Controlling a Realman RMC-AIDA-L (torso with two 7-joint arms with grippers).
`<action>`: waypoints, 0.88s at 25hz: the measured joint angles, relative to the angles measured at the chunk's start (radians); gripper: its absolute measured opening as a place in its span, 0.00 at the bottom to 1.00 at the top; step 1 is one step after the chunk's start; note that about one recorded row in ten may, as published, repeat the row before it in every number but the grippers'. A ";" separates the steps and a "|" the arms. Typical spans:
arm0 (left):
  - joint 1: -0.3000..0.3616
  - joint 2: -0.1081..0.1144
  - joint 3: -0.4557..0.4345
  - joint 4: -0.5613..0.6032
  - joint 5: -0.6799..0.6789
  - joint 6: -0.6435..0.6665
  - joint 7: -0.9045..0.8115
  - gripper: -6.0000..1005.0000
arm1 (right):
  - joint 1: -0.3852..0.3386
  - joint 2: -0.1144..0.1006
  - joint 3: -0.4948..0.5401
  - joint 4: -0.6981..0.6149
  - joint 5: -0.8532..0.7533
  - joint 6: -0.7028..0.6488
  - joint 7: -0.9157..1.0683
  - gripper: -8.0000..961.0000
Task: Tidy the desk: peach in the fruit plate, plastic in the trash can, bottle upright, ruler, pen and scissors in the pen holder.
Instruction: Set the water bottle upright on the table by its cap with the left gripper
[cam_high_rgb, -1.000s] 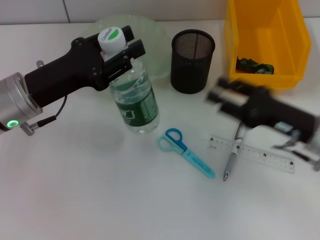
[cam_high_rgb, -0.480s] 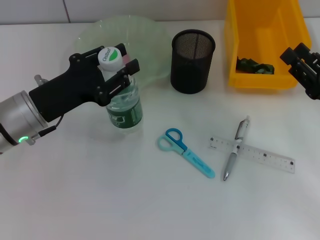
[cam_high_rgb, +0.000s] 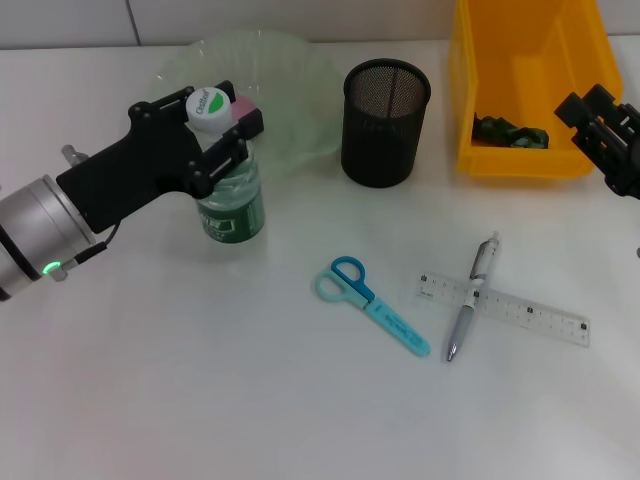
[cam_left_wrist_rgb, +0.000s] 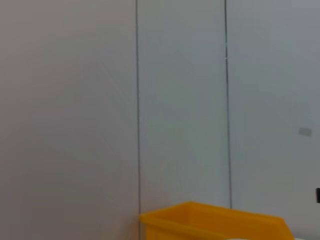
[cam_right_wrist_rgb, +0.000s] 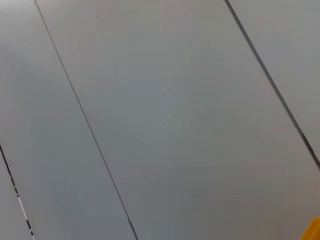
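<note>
A white surface (cam_high_rgb: 200, 400) is lying under everything, with pale wall panels behind. The bottle (cam_high_rgb: 228, 190) is standing upright near the fruit plate (cam_high_rgb: 290, 90), its neck sitting between the fingers of the left claw (cam_high_rgb: 222, 130), which is closing around it just under the white cap. The right claw (cam_high_rgb: 600, 125) is hovering at the far right beside the yellow trash can (cam_high_rgb: 530, 60); it is partly open. The blue scissors (cam_high_rgb: 372, 305) are lying in front of the black mesh pen holder (cam_high_rgb: 385, 122), and the pen (cam_high_rgb: 470, 305) is lying across the ruler (cam_high_rgb: 510, 308).
</note>
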 joint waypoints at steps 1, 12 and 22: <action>0.000 0.000 0.000 0.000 0.000 0.000 0.000 0.46 | 0.001 0.000 0.000 0.003 0.000 0.000 -0.001 0.58; -0.011 0.000 0.000 -0.019 -0.059 -0.082 -0.015 0.49 | 0.014 -0.001 0.000 0.014 0.000 0.015 -0.007 0.58; -0.004 -0.001 0.000 -0.025 -0.094 -0.060 -0.013 0.55 | 0.021 -0.001 0.000 0.014 0.000 0.024 -0.008 0.58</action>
